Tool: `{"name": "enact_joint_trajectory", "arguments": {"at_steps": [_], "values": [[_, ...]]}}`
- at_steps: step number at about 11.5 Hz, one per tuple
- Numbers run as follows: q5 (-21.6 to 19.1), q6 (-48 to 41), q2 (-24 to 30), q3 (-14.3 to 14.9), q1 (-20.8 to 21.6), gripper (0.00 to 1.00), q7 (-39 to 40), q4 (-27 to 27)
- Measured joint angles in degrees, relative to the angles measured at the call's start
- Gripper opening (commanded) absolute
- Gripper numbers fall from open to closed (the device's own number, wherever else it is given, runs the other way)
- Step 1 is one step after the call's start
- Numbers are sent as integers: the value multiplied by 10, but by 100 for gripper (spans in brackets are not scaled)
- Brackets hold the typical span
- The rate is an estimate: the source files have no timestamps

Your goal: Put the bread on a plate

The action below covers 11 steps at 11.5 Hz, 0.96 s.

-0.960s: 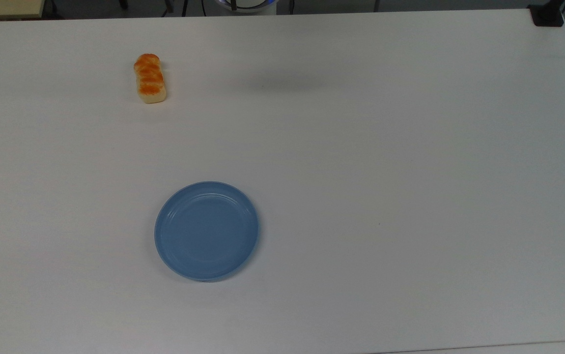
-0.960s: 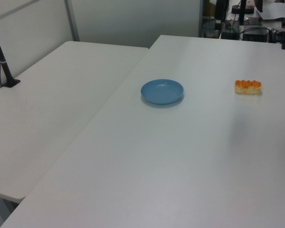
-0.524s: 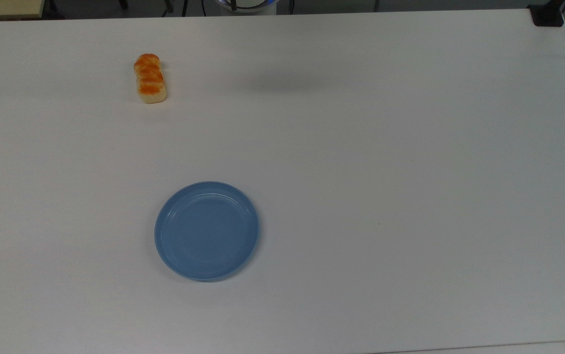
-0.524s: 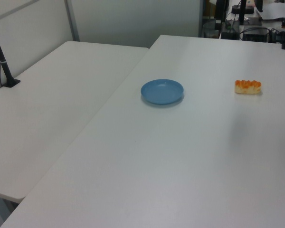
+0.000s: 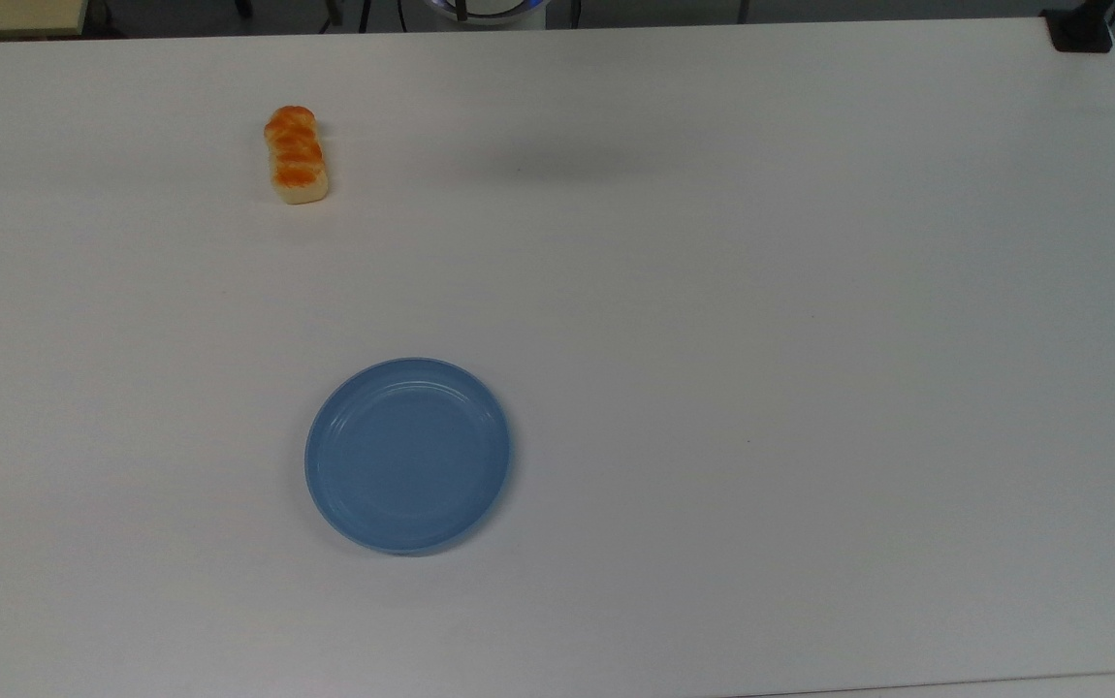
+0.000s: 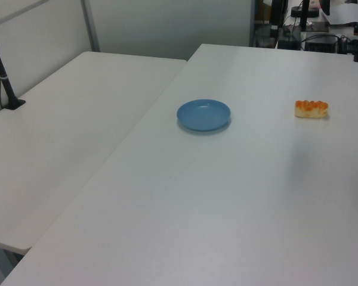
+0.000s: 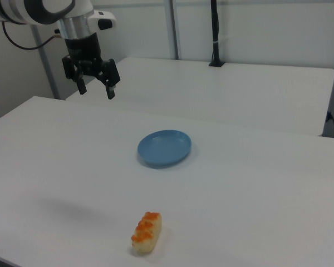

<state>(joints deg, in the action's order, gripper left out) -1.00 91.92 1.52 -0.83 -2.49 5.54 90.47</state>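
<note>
We see the bread (image 5: 297, 155) lying flat on the white table (image 5: 761, 291), well apart from the blue plate (image 5: 408, 456). The plate has nothing on it. In the right view the gripper (image 7: 94, 89) hangs high in the air, far from both, with its two fingers spread open and nothing between them.

We think the bread is a light toy with a shiny top that could be a bit slippery. We cannot tell if it is soft or hard. We would pinch it across its short middle, on the pale sides. We see no words or labels on anything.
</note>
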Motion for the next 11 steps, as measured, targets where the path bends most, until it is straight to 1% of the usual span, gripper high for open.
{"name": "enact_joint_trajectory", "arguments": {"at_steps": [4,7,9,11], "values": [[0,-2,0,0,0,100,0,5],[0,-47,16,0,-2,100,10,14],[18,-60,50,1,-14,100,26,49],[25,-62,86,1,-29,100,42,108]]}}
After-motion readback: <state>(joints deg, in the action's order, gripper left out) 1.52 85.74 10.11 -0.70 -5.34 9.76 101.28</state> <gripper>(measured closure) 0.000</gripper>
